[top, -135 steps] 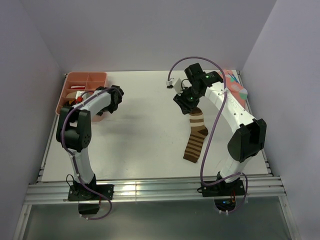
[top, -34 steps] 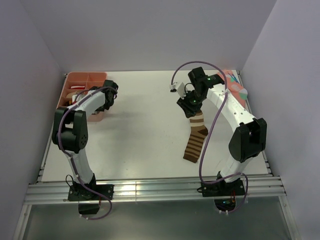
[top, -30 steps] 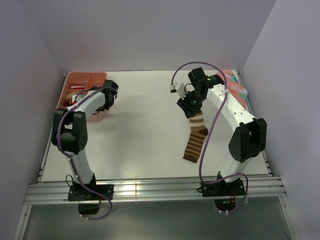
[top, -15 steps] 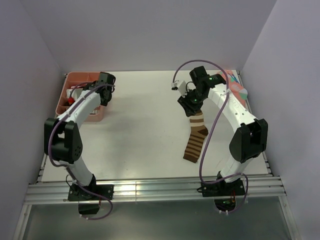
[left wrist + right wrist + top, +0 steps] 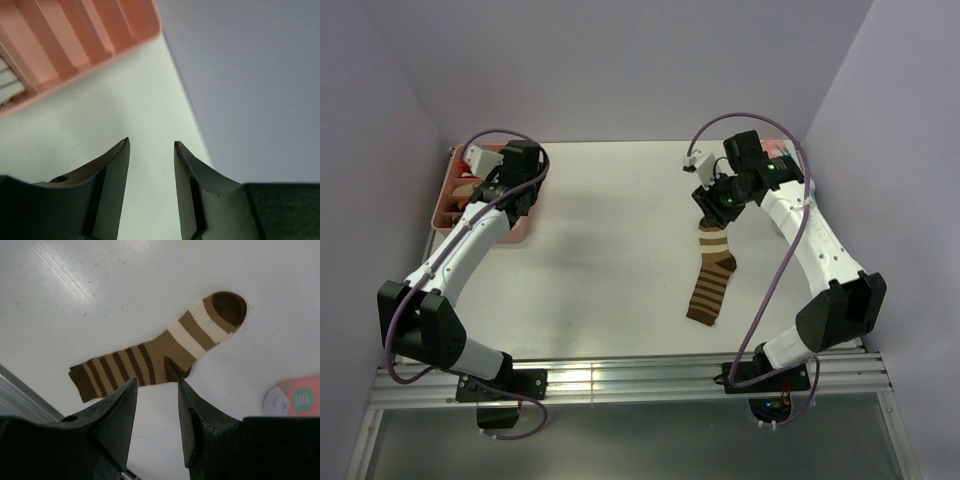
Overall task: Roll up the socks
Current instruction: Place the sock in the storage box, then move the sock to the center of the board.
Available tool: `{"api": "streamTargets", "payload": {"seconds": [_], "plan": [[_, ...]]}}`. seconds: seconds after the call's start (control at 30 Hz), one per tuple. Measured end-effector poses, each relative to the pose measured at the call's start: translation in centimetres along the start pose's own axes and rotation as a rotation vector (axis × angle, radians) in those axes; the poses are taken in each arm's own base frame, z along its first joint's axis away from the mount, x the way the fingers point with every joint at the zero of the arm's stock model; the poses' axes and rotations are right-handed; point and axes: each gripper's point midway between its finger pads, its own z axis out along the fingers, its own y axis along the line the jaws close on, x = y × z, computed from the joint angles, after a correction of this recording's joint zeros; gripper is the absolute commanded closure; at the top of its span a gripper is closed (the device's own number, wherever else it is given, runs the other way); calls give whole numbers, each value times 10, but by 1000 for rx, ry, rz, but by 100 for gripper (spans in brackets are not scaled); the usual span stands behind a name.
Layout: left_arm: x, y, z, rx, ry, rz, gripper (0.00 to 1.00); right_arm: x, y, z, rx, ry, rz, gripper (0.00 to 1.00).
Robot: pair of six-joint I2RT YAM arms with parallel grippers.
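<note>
Tabletop in the overhead view is white and walled on the left, far and right sides, with a metal rail along its near edge. A pink tray sits in the far left corner against the left wall. The left arm stretches over its near right part, and the left gripper is hard to make out from above. The brown-and-tan striped sock lies flat right of centre, toe toward the far wall and cuff toward the rail, well apart from every edge. The right gripper hangs just above its toe end. A wide bare stretch of table runs between tray and sock. What lies in the tray is partly hidden by the arm, and I cannot tell a second sock there. From the left wrist, both fingers stand apart with only bare table between them, gripping nothing. The tray's ribbed corner is at upper left, and the table's edge meets the grey wall close on the right. From the right wrist, the fingers are likewise parted and hold nothing. The striped sock lies beyond them on the table, its dark toe at upper right, its heel showing just between the fingertips, and a pink sock lies at the right border
</note>
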Motion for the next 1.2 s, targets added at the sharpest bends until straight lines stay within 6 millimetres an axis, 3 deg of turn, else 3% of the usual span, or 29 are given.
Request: {"api": "streamTargets", "payload": {"seconds": [0.17, 0.27, 0.43, 0.6, 0.83, 0.97, 1.2], "plan": [[61, 14, -21, 61, 232, 203, 52, 38, 23, -17, -4, 43, -11, 52], [79, 26, -38, 104, 325, 271, 49, 72, 44, -23, -14, 105, -38, 51], [83, 37, -74, 213, 403, 305, 48, 119, 85, -14, -58, 182, -134, 50], [79, 23, -103, 349, 421, 329, 48, 155, 111, 9, -114, 261, -204, 50], [94, 14, -120, 448, 461, 421, 48, 171, 116, 32, -98, 253, -206, 50], [98, 13, -121, 480, 468, 463, 48, 159, 117, 41, -87, 230, -233, 52], [115, 21, -113, 491, 502, 520, 46, 154, 131, 76, -86, 313, -266, 53]]}}
